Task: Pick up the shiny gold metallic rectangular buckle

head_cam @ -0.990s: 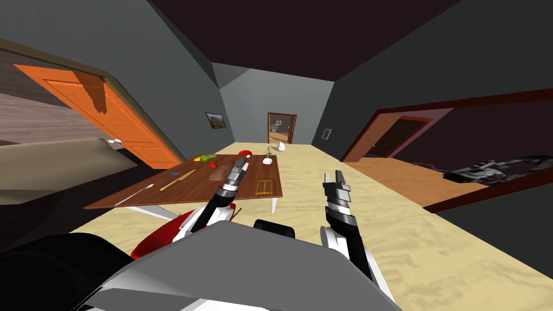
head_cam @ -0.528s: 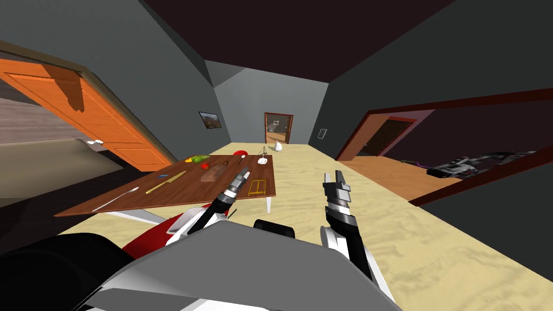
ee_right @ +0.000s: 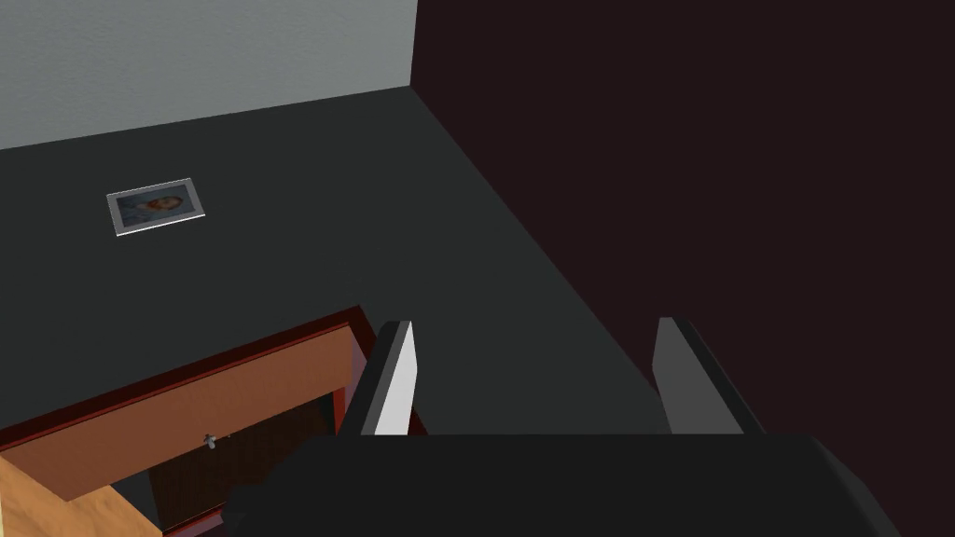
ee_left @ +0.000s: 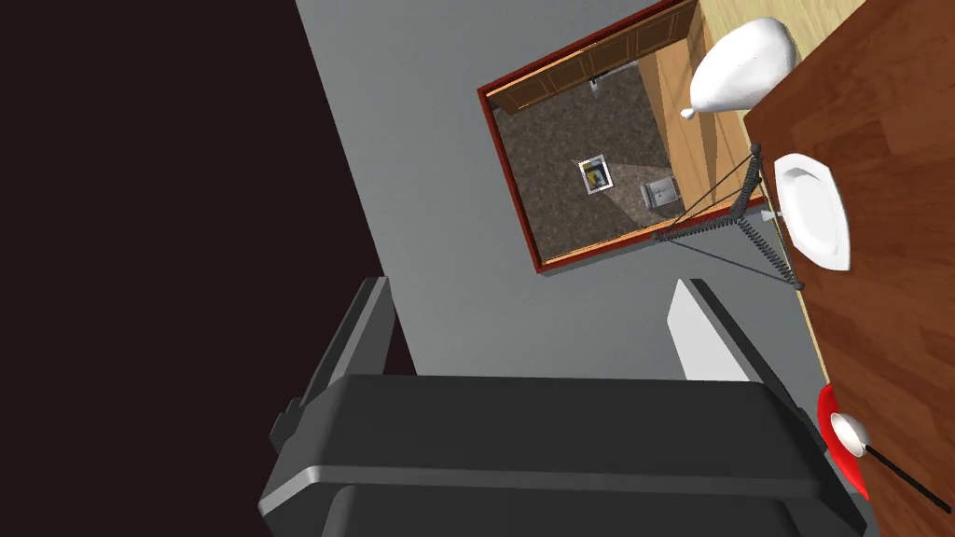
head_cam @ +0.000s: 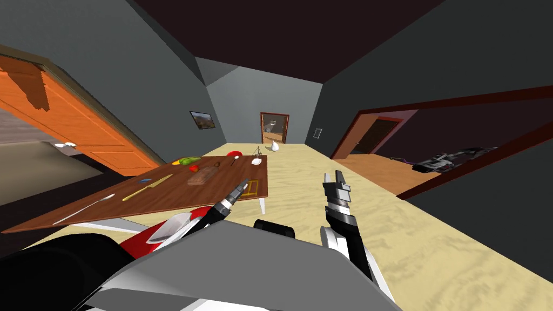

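Where the brown wooden tabletop (head_cam: pixel 162 197) comes to its near right corner, the shiny gold rectangular buckle (head_cam: pixel 252 189) lies flat as an open metal frame, at about 5 o'clock on the board in the head view. The left claw (head_cam: pixel 242 184) hangs at the buckle's 9 o'clock edge and overlaps it from the head camera; whether it touches the metal cannot be told. In the left wrist view that claw (ee_left: pixel 530 284) is spread, its two thin grey fingers (ee_left: pixel 699 336) standing wide apart with nothing between them. The right claw (head_cam: pixel 334 175) is held at 3 o'clock from the left one, well apart from it and off the tabletop, above the tan floor (head_cam: pixel 324 162). In the right wrist view it (ee_right: pixel 536 323) is likewise spread and grips nothing. At 12 o'clock from the buckle, near the tabletop's far edge, sits a small white dish (head_cam: pixel 256 160), and a red round plate (head_cam: pixel 234 154) lies at that dish's 10 o'clock. Toward 9 o'clock from the buckle, a yellow-handled knife (head_cam: pixel 146 188) and a long silver spoon (head_cam: pixel 86 208) lie flat along the board, well apart from the buckle.
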Robot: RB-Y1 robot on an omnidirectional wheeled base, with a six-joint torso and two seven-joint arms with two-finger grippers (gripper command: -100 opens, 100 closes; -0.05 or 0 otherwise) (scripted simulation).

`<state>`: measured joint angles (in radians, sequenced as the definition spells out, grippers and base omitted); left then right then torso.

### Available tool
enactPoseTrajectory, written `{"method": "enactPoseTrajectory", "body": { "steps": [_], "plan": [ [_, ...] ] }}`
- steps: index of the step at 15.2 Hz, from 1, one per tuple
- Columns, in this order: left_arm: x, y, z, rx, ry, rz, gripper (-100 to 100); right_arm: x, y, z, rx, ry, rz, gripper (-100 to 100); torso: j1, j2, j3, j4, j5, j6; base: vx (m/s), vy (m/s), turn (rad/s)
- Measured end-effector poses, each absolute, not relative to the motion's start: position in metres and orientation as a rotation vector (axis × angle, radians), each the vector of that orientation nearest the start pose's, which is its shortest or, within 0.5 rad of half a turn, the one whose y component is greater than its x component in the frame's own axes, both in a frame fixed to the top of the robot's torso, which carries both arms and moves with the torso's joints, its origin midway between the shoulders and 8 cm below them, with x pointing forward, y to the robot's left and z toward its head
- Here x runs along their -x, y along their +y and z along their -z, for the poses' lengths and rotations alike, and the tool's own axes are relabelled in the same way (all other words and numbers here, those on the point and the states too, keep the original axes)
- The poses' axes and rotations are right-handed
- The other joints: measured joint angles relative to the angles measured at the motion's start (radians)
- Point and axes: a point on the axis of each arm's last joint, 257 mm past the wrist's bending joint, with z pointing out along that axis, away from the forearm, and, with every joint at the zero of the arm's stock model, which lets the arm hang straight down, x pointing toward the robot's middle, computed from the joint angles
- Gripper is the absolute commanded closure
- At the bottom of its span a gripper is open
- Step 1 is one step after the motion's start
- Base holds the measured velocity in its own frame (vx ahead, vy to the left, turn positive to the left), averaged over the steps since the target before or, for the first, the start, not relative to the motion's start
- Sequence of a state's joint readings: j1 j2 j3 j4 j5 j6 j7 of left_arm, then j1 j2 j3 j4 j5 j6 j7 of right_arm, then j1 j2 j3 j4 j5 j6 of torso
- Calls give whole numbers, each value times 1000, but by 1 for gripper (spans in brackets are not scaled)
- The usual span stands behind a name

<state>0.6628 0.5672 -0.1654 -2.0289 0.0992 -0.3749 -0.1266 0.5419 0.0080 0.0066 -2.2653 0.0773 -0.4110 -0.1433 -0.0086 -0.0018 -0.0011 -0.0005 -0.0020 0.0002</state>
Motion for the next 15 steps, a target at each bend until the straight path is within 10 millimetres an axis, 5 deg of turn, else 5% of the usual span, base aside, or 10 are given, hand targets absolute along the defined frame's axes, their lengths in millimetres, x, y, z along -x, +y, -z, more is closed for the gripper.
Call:
{"method": "enactPoseTrajectory", "body": {
  "steps": [7,10,15],
  "plan": [
    [-293,297,308,747,1763,963,-100,-358,-279,15,-795,703,-1338,0,-2,-3,-2,-1,-1,0,79,-146,-107],
    [-258,317,347,772,1894,886,-100,-358,-279,15,-795,703,-1338,0,-2,-4,-2,-1,0,0,97,-139,-102],
    [-213,350,395,798,2062,765,-100,-358,-279,15,-795,703,-1338,0,1,-4,-2,-1,0,0,86,-94,-83]
  ]
}}
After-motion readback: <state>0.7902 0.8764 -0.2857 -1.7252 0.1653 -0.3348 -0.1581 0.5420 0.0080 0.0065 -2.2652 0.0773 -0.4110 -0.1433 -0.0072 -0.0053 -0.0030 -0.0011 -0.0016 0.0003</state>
